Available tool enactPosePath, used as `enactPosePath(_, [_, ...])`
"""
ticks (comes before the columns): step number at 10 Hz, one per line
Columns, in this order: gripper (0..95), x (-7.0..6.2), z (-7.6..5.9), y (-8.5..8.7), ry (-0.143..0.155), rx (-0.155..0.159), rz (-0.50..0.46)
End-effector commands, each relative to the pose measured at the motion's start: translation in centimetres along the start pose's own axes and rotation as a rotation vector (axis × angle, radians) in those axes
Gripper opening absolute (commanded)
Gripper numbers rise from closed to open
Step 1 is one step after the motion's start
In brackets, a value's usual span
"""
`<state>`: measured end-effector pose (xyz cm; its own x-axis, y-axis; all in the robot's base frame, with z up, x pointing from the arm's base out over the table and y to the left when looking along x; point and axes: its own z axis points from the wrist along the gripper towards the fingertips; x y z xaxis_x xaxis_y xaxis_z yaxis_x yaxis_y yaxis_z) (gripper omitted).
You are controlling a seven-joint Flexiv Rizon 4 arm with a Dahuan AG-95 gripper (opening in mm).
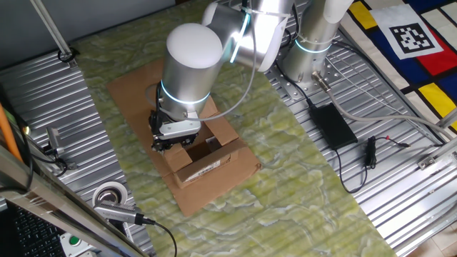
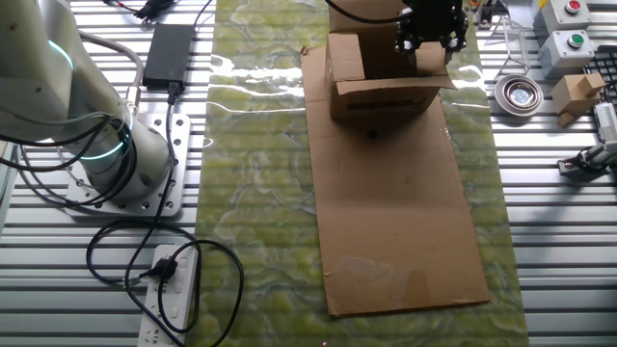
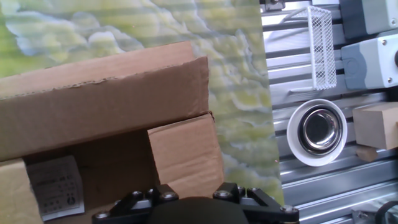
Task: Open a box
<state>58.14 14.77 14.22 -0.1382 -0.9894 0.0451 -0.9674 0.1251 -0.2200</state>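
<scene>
Arm (image 1: pixel 191 57) bent downward, wrist vertical over open box (image 1: pixel 207 160).

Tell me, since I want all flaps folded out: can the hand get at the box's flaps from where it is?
Probably yes. The hand sits right over the open top of the box, nothing between them; the flaps stand close below it. Its fingers are about half open.
</scene>
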Motion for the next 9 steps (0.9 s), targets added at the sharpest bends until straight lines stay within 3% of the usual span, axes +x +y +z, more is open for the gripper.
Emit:
enactPosePath(1, [0.0, 0.02, 0.0, 0.02, -0.004, -0.001, 0.008])
enactPosePath(9, [0.0, 0.1, -0.49, 0.07, -0.011, -0.015, 0.024])
